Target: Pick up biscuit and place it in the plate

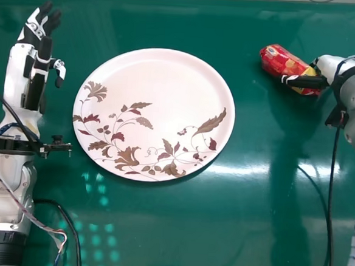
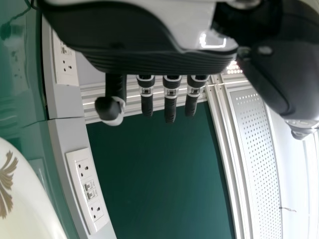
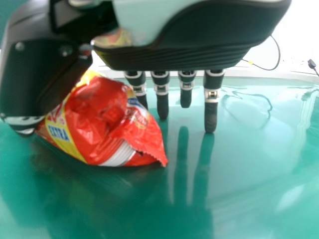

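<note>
The red biscuit packet [image 1: 284, 66] lies on the table at the upper right in the head view. My right hand [image 1: 329, 66] is right beside it, with a dark thumb lying along the packet's near side. In the right wrist view the crinkled packet [image 3: 112, 119] sits between the thumb and the straight fingers of my right hand [image 3: 162, 97], not enclosed by them. The round plate [image 1: 155, 107], white with brown and maroon leaves, stands left of the packet. My left hand [image 1: 35, 32], also in the left wrist view [image 2: 170, 99], is open beyond the plate's left side, holding nothing.
Both stand on a glossy green table [image 1: 237, 234]. Dark cables [image 1: 331, 198] hang by the right arm, and more cables run along the left forearm. A pale strip with sockets [image 2: 88, 186] borders the table in the left wrist view.
</note>
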Available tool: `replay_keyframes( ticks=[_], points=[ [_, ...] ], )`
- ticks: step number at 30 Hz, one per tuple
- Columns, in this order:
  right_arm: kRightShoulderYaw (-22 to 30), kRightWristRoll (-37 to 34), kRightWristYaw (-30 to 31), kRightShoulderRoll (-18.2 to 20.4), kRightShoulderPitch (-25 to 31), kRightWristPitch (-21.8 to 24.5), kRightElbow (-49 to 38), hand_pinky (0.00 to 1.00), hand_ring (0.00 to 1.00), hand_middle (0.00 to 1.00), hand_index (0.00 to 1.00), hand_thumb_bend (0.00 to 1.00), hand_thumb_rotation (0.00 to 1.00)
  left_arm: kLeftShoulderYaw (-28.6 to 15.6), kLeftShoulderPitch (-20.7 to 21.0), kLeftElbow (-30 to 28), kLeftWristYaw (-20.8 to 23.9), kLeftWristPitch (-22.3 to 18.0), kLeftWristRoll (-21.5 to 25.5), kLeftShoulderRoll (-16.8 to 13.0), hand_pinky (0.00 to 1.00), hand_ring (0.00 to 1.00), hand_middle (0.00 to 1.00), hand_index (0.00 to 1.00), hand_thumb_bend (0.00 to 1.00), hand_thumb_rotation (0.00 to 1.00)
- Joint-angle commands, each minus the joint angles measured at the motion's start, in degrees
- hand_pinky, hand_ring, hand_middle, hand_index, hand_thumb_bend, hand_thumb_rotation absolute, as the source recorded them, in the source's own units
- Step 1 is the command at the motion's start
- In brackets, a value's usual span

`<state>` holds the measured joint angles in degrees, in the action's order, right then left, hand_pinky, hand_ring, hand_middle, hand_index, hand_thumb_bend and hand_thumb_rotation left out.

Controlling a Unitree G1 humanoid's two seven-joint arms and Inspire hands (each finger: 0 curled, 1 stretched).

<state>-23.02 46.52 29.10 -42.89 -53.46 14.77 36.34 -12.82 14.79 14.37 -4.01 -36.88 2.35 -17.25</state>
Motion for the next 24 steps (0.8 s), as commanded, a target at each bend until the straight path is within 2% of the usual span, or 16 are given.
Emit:
replay_keyframes(
  ticks=[1,2,3,5,12,19,24],
  points=[
    [-3.3,-0.5,2.9,2.7,5.3,-1.5,4.1,0.28,0.39,0.48,0.53,0.76,0.10,0.5,-3.4,0.7,0.2,0.9,-0.1,1.7,0.00,1.00,0.96,0.99,1.00,0.72],
    [-3.8,0.2,1.9,2.7,5.3,-1.9,4.4,0.27,0.37,0.45,0.50,0.62,0.04,0.6,-3.5,0.4,0.2,1.0,0.0,1.7,0.00,0.99,0.96,0.99,1.00,0.71],
    [-3.9,0.5,0.4,2.7,5.6,-2.5,4.5,0.23,0.39,0.47,0.49,0.57,0.02,0.6,-3.6,0.0,0.2,1.2,0.0,1.8,0.00,0.99,0.96,0.98,1.00,0.71],
    [-3.9,0.9,-2.0,2.6,6.3,-3.1,3.8,0.18,0.41,0.49,0.49,0.53,0.00,0.5,-3.9,-0.8,0.7,1.6,-0.7,1.9,0.00,0.99,0.96,0.98,1.00,0.72],
    [-3.9,1.7,-8.4,1.7,8.4,-5.5,2.0,0.23,0.42,0.50,0.49,0.52,0.00,0.4,-4.5,-1.8,0.8,2.2,-0.5,2.0,0.00,0.97,0.95,0.97,1.00,0.72],
    [-4.5,3.0,-8.9,1.6,8.3,-5.5,2.2,0.21,0.42,0.50,0.49,0.51,0.00,0.4,-4.6,-1.9,1.0,2.1,-0.7,2.3,0.00,0.95,0.94,0.96,1.00,0.72],
    [-2.9,1.7,-9.8,1.7,9.4,-5.4,1.3,0.19,0.41,0.50,0.49,0.51,0.00,0.4,-4.9,-2.0,0.5,2.2,0.0,2.3,0.00,0.97,0.95,0.97,1.00,0.71]
  ],
)
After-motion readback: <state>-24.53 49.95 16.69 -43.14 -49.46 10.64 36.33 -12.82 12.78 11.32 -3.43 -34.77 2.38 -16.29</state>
